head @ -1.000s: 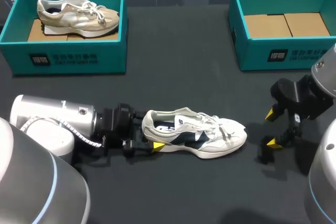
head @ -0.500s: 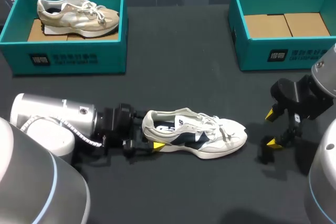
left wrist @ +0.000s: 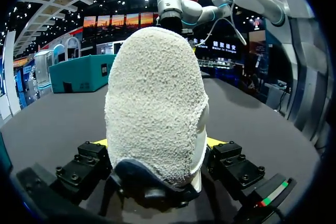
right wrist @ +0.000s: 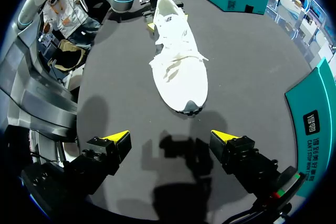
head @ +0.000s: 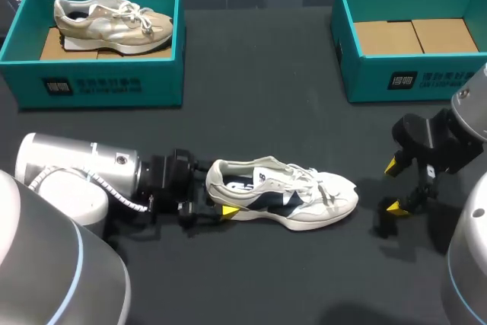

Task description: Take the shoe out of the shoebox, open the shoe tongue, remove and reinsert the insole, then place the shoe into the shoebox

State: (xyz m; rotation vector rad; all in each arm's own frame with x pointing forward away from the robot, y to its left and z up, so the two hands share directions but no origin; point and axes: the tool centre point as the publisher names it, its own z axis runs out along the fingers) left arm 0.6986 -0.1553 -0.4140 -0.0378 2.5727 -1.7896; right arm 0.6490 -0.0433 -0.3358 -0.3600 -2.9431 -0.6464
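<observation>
Head view: the left gripper [head: 221, 199] is clamping the white sneaker [head: 285, 192] by its heel, probably steadying it on the table [head: 266, 112] for tongue work. The right gripper [head: 393, 186] is waiting past its toe, fingers apart.

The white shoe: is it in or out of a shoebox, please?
Out: the white shoe rests on the table, heel in the left gripper.

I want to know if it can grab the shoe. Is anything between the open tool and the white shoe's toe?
No. Only bare black tabletop lies between the right tool and the toe of the white lace-up sneaker with navy panels.
</observation>
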